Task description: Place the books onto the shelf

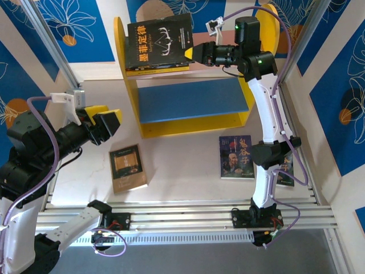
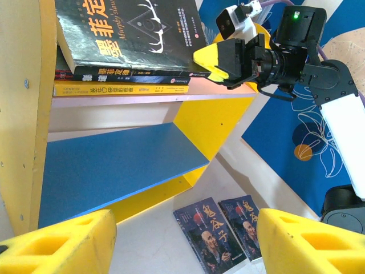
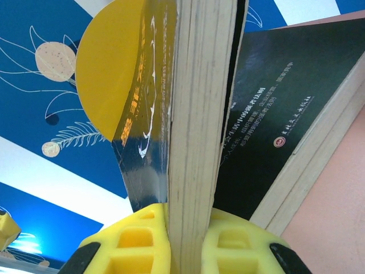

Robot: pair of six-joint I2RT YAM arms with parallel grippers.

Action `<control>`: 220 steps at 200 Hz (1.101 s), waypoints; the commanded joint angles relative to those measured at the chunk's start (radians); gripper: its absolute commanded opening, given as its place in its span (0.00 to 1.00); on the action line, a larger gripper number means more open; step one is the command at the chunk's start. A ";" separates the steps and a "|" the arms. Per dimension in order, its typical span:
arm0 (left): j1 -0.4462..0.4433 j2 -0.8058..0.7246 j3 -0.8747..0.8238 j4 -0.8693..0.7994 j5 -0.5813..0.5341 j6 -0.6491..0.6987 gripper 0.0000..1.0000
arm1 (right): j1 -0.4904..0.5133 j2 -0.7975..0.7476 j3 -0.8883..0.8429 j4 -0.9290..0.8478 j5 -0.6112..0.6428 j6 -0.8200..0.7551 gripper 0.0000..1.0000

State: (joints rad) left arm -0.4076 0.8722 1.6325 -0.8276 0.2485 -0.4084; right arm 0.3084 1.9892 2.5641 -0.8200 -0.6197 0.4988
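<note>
1. Step in hand: placing one book on the upper level of the shelf (image 1: 128,85). The right gripper (image 1: 197,54) is clamped on the black book (image 1: 158,43) at its page edge. The right wrist view shows both yellow pads (image 3: 140,240) pressed against the block of pages.
2. Position of the held book: it lies cover-up and slightly tilted. It rests on a small stack made up of a dark-spined book (image 2: 122,73) over a yellow-spined book (image 2: 120,88). This stack sits on the pink board (image 2: 217,94). The blue board (image 1: 188,100) below carries nothing.
3. Left gripper (image 1: 108,123): jaws apart and holding nothing. It hangs above the table (image 1: 182,160) to the left of the shelf, and its camera looks across at the shelf.
4. Outstanding items on the table: a brown book (image 1: 128,167) in front of the shelf on the left, and two dark-blue books (image 1: 236,157) side by side on the right. One of the two lies partly under the right arm.
5. Judgement on progress: roughly two books shelved, three to go.
6. Next move calls for: checking that the black book sits squarely on the stack, then parting the right jaws and drawing straight back, so that the pads do not drag the book off. The brown book lies nearest the free left gripper.
</note>
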 commanded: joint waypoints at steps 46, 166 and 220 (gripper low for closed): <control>0.009 -0.004 0.001 0.006 -0.011 0.022 0.67 | 0.009 -0.002 0.041 0.022 0.022 -0.023 0.20; 0.010 -0.006 -0.002 0.004 -0.012 0.025 0.67 | 0.004 -0.005 0.041 -0.041 0.093 -0.067 0.40; 0.010 -0.009 -0.005 0.005 -0.015 0.026 0.67 | -0.018 -0.004 0.027 -0.057 0.105 -0.071 0.48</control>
State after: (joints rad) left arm -0.4076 0.8719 1.6318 -0.8276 0.2481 -0.4084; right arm 0.3050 1.9892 2.5641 -0.8703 -0.5224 0.4461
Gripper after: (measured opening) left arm 0.665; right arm 0.470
